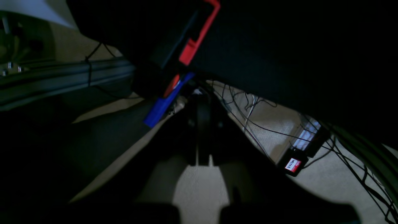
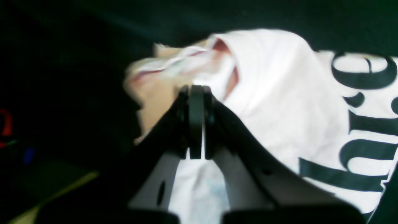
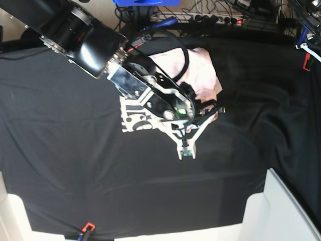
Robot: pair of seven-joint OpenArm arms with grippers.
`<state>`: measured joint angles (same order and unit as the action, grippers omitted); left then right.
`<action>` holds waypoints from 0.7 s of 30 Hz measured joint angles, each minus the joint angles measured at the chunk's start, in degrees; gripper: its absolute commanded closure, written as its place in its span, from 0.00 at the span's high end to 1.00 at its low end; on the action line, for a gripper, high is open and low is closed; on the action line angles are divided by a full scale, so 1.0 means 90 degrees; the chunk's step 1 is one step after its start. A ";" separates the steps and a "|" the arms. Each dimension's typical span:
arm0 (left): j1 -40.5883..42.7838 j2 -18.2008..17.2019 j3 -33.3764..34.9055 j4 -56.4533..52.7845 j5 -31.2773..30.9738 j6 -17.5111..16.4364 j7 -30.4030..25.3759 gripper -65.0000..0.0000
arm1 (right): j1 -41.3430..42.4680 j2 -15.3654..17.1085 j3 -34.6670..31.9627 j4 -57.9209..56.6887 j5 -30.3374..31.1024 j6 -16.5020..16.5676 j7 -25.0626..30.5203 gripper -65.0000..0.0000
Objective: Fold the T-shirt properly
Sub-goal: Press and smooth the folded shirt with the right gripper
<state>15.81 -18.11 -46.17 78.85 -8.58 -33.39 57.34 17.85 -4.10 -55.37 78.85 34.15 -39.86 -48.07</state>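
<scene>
Closest in the right wrist view: right gripper (image 2: 196,90), black fingers pressed together, nothing visibly caught between them, only a thin pale slit lower down. Just past the tips, the T-shirt (image 2: 279,102): soft pale pink cotton, rumpled into loose folds at its near edge, smoother to the right, with big black lettering (image 2: 363,124) running off the frame. Blurred here; whether the tips touch the fabric cannot be told.

Closest in the left wrist view: left gripper (image 1: 199,102), dark and dim, fingers likewise closed on nothing. No shirt here at all. Instead a pale carpeted floor (image 1: 199,193), a tangle of thin black cables (image 1: 248,118), a blue clamp (image 1: 161,107) and a red clamp (image 1: 200,32) on the hanging edge of dark cloth, a grey metal rail (image 1: 62,77), and a small black box with a red label (image 1: 292,164).

Only from the base view, the whole layout: matte black table cloth (image 3: 75,165) over the table, creased in long shallow wrinkles. T-shirt lying bunched on it toward the far middle, partly hidden under the right arm. Long axis slanting from lettered part at near left to plain pink heap at far right. Print facing up at the left end.
</scene>
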 measured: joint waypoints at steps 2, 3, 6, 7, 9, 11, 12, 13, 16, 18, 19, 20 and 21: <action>0.0114 -0.0017 0.0449 0.0362 0.0070 0.0022 -0.0010 0.00 | -0.0058 0.0194 0.0000 0.0372 0.0005 -0.0044 -0.0435 0.00; 0.0180 -0.0005 0.0682 0.0556 0.0046 0.0019 -0.0027 0.00 | -0.0087 0.0299 0.0000 0.0571 0.0005 -0.0039 -0.0527 0.00; 0.0294 0.0226 0.1302 0.1224 -0.0066 -0.0044 -0.0078 0.00 | -0.0282 0.0415 0.0044 0.1095 -0.0095 -0.0058 -0.0775 0.00; 0.0294 0.0338 0.1411 0.1433 -0.0061 -0.0039 -0.0075 0.00 | -0.0367 0.0386 0.0041 0.1115 -0.0063 -0.0051 -0.0913 0.00; 0.0289 0.0488 0.1537 0.1707 -0.0044 -0.0046 -0.0034 0.00 | -0.0573 0.0352 0.0039 0.1015 0.0012 0.0000 -0.1025 0.00; 0.0214 0.0532 0.1620 0.1870 -0.0010 -0.0041 0.0005 0.00 | -0.0697 0.0316 0.0148 0.0576 0.0058 0.0032 -0.1086 0.00; 0.0143 0.0551 0.1617 0.1899 0.0073 -0.0029 0.0012 0.00 | -0.0695 0.0321 0.0214 0.0347 0.0046 -0.0002 -0.0993 0.00; 0.0087 0.0556 0.1615 0.1906 0.0068 -0.0005 0.0000 0.00 | -0.0653 0.0335 0.0228 0.0138 -0.0007 -0.0032 -0.0780 0.00; 0.0066 0.0539 0.1608 0.1909 -0.0027 -0.0010 -0.0024 0.00 | -0.0393 0.0274 0.0265 -0.0461 -0.0117 -0.0049 -0.0454 0.00; 0.0121 0.0527 0.1608 0.1906 0.0083 -0.0005 0.0019 0.00 | -0.0243 0.0114 0.0265 -0.0797 -0.0114 -0.0051 -0.0364 0.00; 0.0129 0.0527 0.1608 0.1921 0.0075 -0.0005 0.0019 0.00 | -0.0202 0.0036 0.0262 -0.0901 -0.0068 -0.0051 -0.0318 0.00; 0.0129 0.0527 0.1613 0.1938 0.0073 -0.0005 0.0017 0.00 | -0.0172 -0.0032 0.0250 -0.0969 -0.0044 -0.0046 -0.0272 0.00; 0.0107 0.0534 0.1632 0.1972 0.0073 -0.0005 0.0015 0.00 | -0.0126 -0.0085 0.0245 -0.1039 0.0012 -0.0007 -0.0228 0.00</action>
<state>16.78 -13.30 -31.48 96.60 -7.92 -33.43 57.47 16.71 -4.86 -53.17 69.49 34.26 -39.92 -50.13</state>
